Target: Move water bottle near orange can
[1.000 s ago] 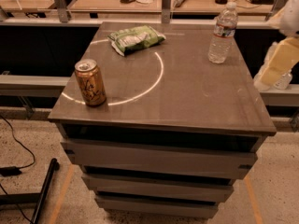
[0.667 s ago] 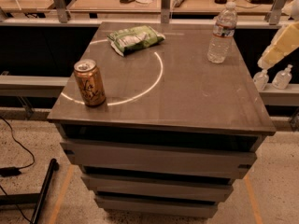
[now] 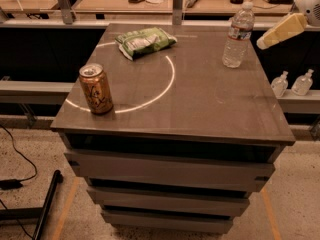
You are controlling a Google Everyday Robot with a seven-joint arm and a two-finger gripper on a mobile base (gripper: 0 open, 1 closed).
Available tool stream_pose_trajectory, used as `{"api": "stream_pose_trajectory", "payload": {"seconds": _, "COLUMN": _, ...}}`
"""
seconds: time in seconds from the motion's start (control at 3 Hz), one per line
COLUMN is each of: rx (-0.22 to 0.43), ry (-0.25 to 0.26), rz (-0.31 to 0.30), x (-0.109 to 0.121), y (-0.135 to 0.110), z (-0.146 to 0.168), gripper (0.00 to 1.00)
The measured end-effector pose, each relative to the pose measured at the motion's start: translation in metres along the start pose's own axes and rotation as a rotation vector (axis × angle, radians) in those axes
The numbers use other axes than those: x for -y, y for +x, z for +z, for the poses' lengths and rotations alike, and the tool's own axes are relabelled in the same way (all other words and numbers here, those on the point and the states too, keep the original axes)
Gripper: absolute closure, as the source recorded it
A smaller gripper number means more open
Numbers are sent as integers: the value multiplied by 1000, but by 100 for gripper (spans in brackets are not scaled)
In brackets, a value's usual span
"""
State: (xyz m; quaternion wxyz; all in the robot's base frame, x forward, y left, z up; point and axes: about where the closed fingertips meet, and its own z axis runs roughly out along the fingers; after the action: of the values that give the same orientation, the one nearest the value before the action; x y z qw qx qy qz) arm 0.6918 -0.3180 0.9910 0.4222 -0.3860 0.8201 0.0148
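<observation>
The water bottle (image 3: 238,34), clear and ribbed with a white cap and a white-and-red label, stands upright near the far right corner of the brown table (image 3: 200,104). The orange can (image 3: 96,89) stands upright near the front left edge, far from the bottle. My gripper (image 3: 272,35), yellowish on a white arm, hangs at the upper right, just right of the bottle at about the height of its label and apart from it. It holds nothing that I can see.
A green-and-white crinkled snack bag (image 3: 145,41) lies at the table's far middle. A white arc (image 3: 167,86) is marked on the top. Two small bottles (image 3: 291,82) stand on a ledge to the right. Cluttered desks and metal posts (image 3: 177,4) lie behind.
My gripper has moved level, from beside the table's right edge to close beside the water bottle. The bottle, the can and the bag have not moved.
</observation>
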Motion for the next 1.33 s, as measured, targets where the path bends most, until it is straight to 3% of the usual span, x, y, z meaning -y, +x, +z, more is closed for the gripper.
{"api": "stream_pose_trajectory", "payload": {"seconds": 0.67, "rx": 246, "ry": 40, "rz": 262, "x": 18, "y": -36, "z": 71, "gripper": 0}}
{"api": "stream_pose_trajectory", "payload": {"seconds": 1.0, "rx": 298, "ry": 24, "rz": 329, "x": 13, "y": -43, "z": 96, "gripper": 0}}
{"api": "stream_pose_trajectory", "payload": {"seconds": 1.33, "rx": 308, "ry": -5, "rz": 345, "x": 5, "y": -49, "z": 116, "gripper": 16}}
